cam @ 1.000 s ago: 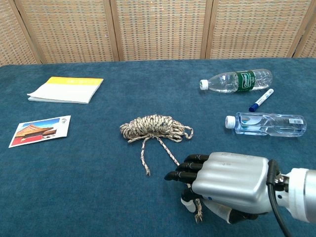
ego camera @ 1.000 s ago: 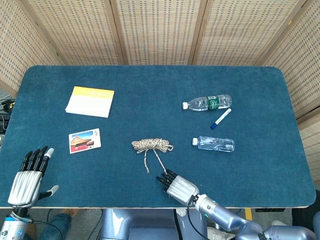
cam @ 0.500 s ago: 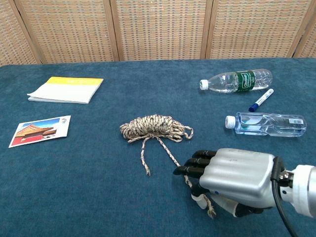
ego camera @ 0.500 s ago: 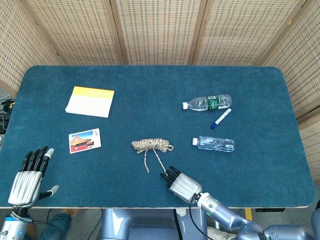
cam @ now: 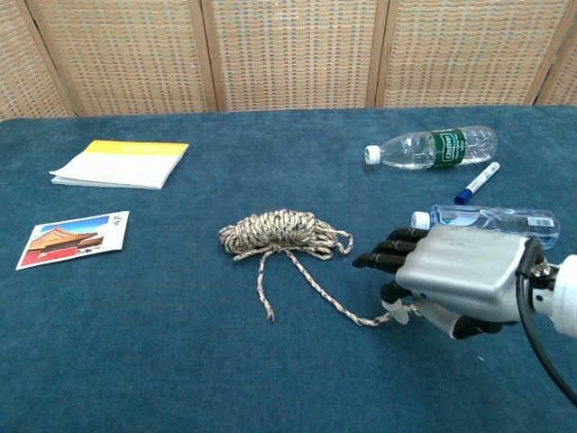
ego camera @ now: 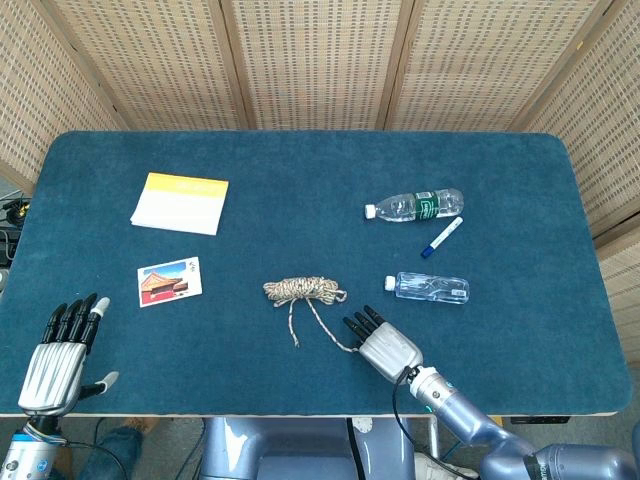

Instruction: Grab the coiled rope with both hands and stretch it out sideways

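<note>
Braided speckled rope [cam: 284, 232] coiled on blue felt table [ego camera: 300, 180], right hand [cam: 455, 275] fingers pinching its loose end, left hand [ego camera: 55, 355] fingers spread

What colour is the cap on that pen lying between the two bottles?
Blue: the pen has a white barrel and a blue cap, clearest in the chest view.
</note>
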You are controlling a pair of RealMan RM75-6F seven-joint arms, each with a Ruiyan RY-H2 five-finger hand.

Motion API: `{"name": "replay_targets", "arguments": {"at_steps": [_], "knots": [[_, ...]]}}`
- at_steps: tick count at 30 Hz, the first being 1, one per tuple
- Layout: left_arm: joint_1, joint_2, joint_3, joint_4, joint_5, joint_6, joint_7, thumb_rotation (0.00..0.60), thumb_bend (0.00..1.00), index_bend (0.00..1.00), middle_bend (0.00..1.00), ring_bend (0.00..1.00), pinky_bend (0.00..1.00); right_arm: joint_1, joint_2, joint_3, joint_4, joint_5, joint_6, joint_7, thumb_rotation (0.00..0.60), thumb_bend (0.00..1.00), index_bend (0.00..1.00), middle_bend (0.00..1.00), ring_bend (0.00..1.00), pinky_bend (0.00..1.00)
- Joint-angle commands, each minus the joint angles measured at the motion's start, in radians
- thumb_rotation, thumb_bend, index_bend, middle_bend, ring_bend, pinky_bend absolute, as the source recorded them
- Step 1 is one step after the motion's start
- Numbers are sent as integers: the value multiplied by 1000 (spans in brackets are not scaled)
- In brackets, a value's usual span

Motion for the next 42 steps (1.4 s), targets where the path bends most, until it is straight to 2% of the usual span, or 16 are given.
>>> {"name": "replay_targets", "arguments": {"at_steps": [1, 3, 5, 7, 9, 13, 22, 29, 35, 42], "knots": [[-1, 0, 1, 0, -1, -2, 2, 600, 0, 0, 0, 0, 0, 2, 11, 14, -25, 9, 22, 24, 600, 823, 418, 0, 0, 0], [-2, -1, 2, 0, 0, -3, 3, 600, 0, 0, 0, 0, 0, -3, 11, 20, -36, 16, 37, 52, 600, 717, 418, 0, 0, 0], [-2, -1, 3, -1, 0, -3, 2, 600, 0, 0, 0, 0, 0, -7, 5, 23, -38, 29, 50, 70, 600, 436, 418, 0, 0, 0], [-2, 1, 4, -1, 2, -2, 0, 600, 0, 0, 0, 0, 0, -11, -9, 27, -36, 54, 59, 88, 600, 253, 418, 0, 0, 0], [-2, 1, 5, -1, 2, -1, -1, 600, 0, 0, 0, 0, 0, -14, -21, 30, -30, 66, 69, 96, 600, 190, 419, 0, 0, 0], [-3, 2, 4, -1, -1, -2, -4, 600, 0, 0, 0, 0, 0, -24, -64, 42, 2, 79, 132, 73, 600, 186, 419, 0, 0, 0], [-7, 1, 4, 0, -6, -6, -2, 600, 0, 0, 0, 0, 0, -10, -88, 49, 8, 131, 130, 84, 600, 199, 428, 0, 0, 0], [-7, 0, 5, 1, -6, -4, -1, 600, 0, 0, 0, 0, 0, 6, -123, 52, 12, 205, 125, 69, 600, 319, 453, 0, 0, 0], [-10, -2, 4, 2, -12, -9, 1, 600, 0, 0, 0, 0, 0, 20, -155, 55, 32, 266, 130, 58, 600, 344, 470, 0, 0, 0], [-12, -4, 5, 3, -16, -12, 5, 600, 0, 0, 0, 0, 0, 32, -170, 46, 44, 278, 133, 66, 600, 376, 484, 0, 0, 0]]}}
